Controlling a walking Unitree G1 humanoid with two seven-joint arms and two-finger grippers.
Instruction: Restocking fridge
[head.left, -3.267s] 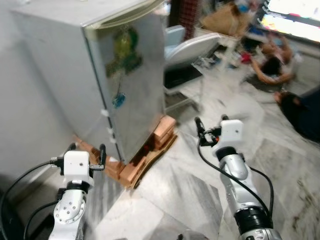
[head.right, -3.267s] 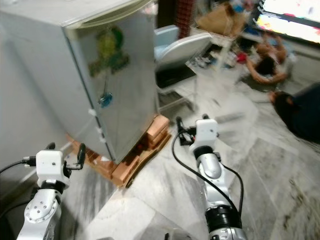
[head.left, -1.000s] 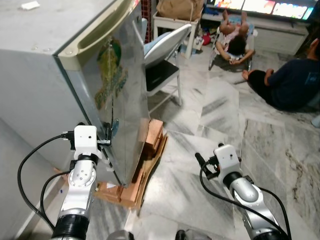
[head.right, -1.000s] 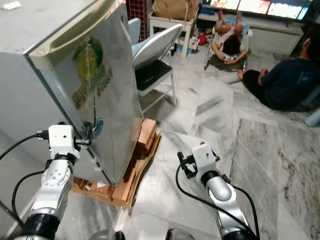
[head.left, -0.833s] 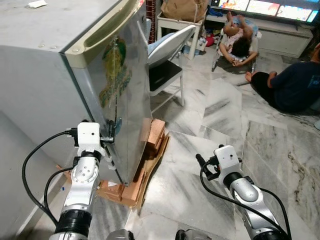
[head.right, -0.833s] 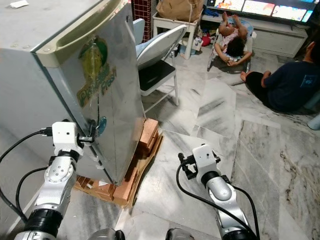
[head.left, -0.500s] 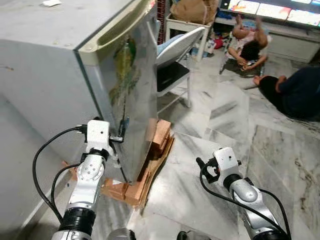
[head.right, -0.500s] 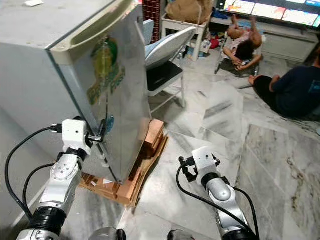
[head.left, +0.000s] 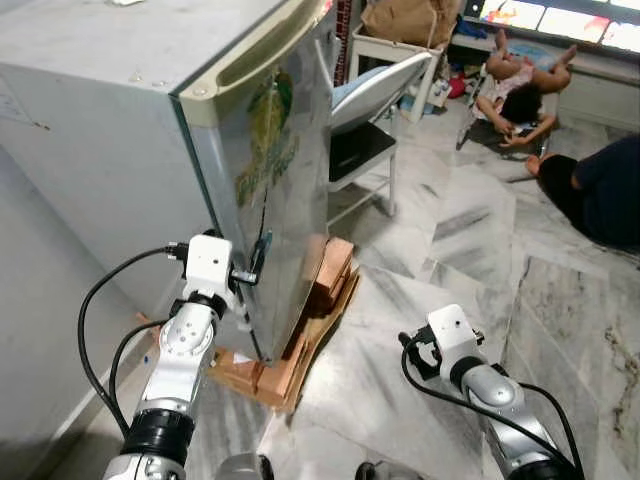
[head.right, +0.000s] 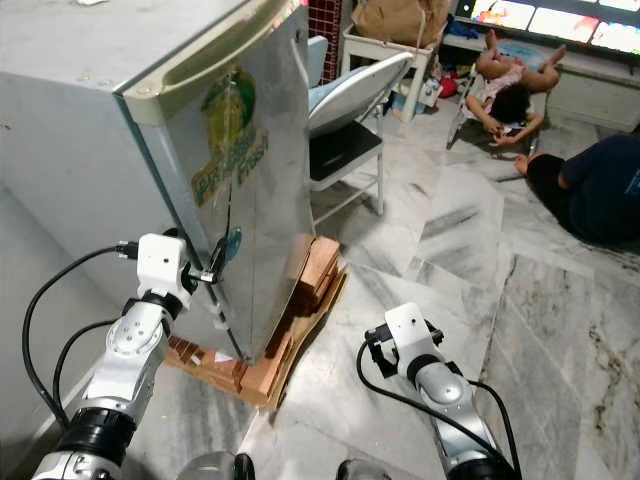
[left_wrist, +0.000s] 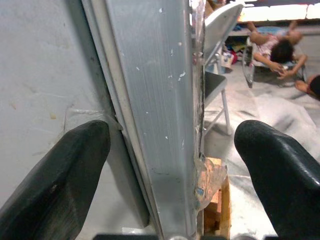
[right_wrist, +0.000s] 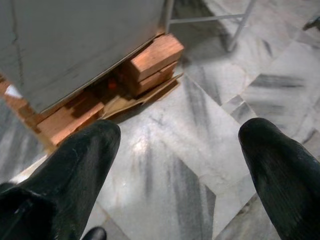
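Left gripper (left_wrist: 170, 150) spread wide, straddling fridge door (left_wrist: 155, 100) edge; right gripper (right_wrist: 180, 165) open, empty.

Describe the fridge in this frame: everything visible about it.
The fridge is a small grey single-door unit, door shut, with a shiny metallic front bearing a green and yellow sticker and a beige recessed handle strip along the door's top edge. It stands raised on bricks and cardboard on a marble floor. The left gripper, open, straddles the door's edge, one finger by the grey side wall, the other beyond the front.
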